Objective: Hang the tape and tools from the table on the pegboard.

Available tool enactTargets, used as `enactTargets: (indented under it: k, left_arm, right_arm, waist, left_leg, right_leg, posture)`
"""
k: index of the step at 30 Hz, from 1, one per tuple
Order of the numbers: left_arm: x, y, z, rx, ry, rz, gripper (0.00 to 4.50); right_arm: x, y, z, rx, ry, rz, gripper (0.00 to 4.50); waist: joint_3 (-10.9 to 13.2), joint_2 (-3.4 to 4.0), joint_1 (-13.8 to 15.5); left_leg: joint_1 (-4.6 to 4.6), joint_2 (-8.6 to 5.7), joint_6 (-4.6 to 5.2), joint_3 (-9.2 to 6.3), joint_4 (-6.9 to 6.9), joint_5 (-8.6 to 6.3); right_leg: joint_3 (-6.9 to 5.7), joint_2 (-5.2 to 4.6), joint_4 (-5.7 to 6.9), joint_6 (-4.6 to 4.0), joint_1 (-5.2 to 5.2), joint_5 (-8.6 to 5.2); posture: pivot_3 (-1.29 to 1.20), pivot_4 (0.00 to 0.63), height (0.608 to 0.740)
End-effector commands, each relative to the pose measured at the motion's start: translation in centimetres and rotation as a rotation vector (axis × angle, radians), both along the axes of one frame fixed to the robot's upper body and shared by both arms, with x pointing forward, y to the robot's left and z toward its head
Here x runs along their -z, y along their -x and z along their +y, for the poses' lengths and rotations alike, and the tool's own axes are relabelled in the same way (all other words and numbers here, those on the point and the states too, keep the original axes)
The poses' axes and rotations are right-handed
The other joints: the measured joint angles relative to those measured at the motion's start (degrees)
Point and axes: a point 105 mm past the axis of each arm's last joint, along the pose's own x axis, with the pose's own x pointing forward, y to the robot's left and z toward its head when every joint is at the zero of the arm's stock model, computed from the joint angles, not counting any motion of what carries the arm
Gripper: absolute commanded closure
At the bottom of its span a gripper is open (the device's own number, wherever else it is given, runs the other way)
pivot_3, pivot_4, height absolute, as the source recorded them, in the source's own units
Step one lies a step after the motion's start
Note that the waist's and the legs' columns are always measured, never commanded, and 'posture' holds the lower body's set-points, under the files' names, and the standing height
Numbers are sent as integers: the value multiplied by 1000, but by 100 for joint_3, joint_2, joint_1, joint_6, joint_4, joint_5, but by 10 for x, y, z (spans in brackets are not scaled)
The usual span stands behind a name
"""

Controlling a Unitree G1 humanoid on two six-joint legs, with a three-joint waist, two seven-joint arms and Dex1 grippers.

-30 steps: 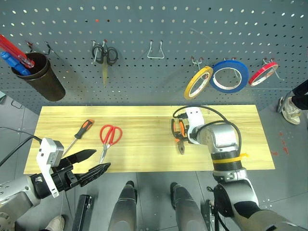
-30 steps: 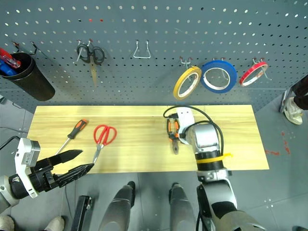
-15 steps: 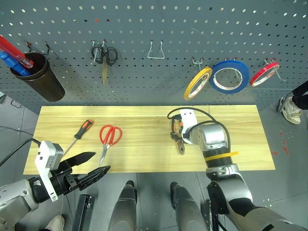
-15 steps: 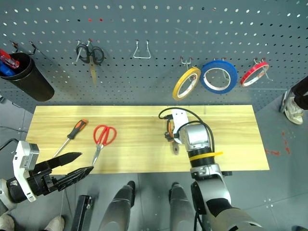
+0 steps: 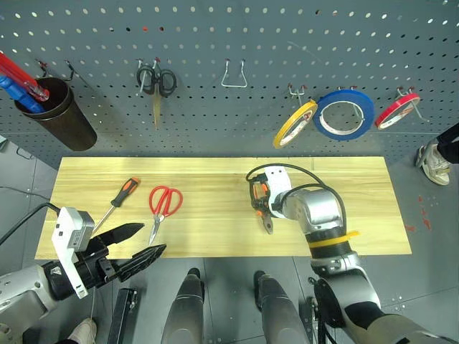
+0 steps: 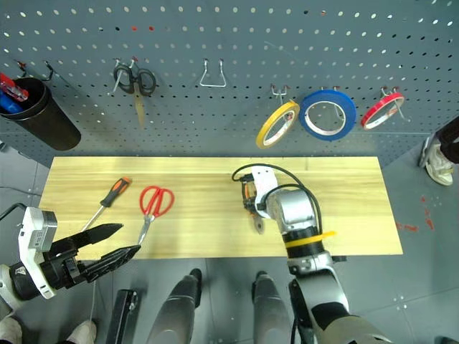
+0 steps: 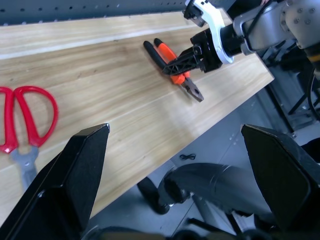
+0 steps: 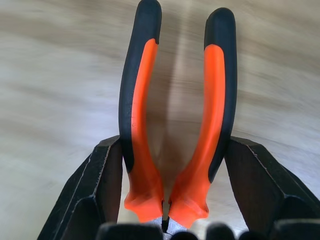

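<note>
Orange-and-black-handled pliers [image 8: 175, 125] sit dead centre on the pale wooden table [image 8: 55, 80], handles running up the frame. The right gripper [image 8: 172, 187] has a black finger [image 8: 102, 185] against each handle's outer side.

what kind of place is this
Probably a workshop tool station: a perforated pegboard with hooks holding tape rolls and scissors, above a wooden table with pliers and a screwdriver.
</note>
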Motion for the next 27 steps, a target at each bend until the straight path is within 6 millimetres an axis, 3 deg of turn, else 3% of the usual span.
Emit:
enactTargets:
  k: [1, 4, 10, 14, 18, 22, 27]
  left_arm:
    - [-4, 3, -4, 7, 16, -19, 0]
    - [-4, 2, -6, -1, 30, -22, 0]
    - [-19, -2, -16, 12, 102, -70, 0]
    - [-42, -16, -17, -63, 162, -152, 0]
    - [-70, -23, -26, -58, 242, -205, 0]
    - [-85, -25, -31, -69, 276, -242, 0]
    - [-101, -35, -26, -116, 325, -290, 0]
  right_arm:
    - [-55, 29, 29, -231, -139, -195, 1750]
    - [-85, 50, 34, -344, -119, -397, 1750]
    - [-130, 67, 30, -366, -178, -677, 1750]
    - [-172, 70, 25, -323, -220, -903, 1750]
    - [-201, 73, 26, -292, -237, -1053, 1750]
    - [-237, 76, 27, -251, -271, -1219, 1750]
    - [-261, 71, 30, -226, -281, -1318, 1750]
  waist:
    - [0, 0, 0]
    - [0, 0, 3]
    - [0, 0, 12]
    - [0, 0, -1]
    - [0, -1, -5]
    - [0, 0, -12]
    - [0, 0, 3]
  left_leg:
    - [-6, 1, 0, 0, -1, 0]
    - [-13, 5, 0, 0, -3, 0]
    - [-13, 10, -7, 0, 1, 4]
    - [-13, 17, -9, -1, 5, 5]
    - [-12, 31, -10, -4, 7, 6]
    - [-12, 32, -10, -4, 6, 6]
    - [-13, 36, -13, -3, 6, 8]
  right_leg:
    - [-3, 0, 1, 0, -7, 0]
    - [-15, -1, 3, -3, -21, 2]
    - [-31, -3, 2, -10, -17, 7]
    - [-36, 0, 4, -16, -17, 13]
    - [-74, 0, 8, -28, -18, 20]
    - [-83, -1, 13, -30, -24, 21]
    - [-100, -2, 32, -34, -41, 23]
  posture:
    - [223, 386, 740]
    - [209, 383, 740]
    - [182, 383, 740]
    - [166, 377, 740]
    - [167, 380, 740]
    - [168, 379, 740]
    - [162, 374, 740]
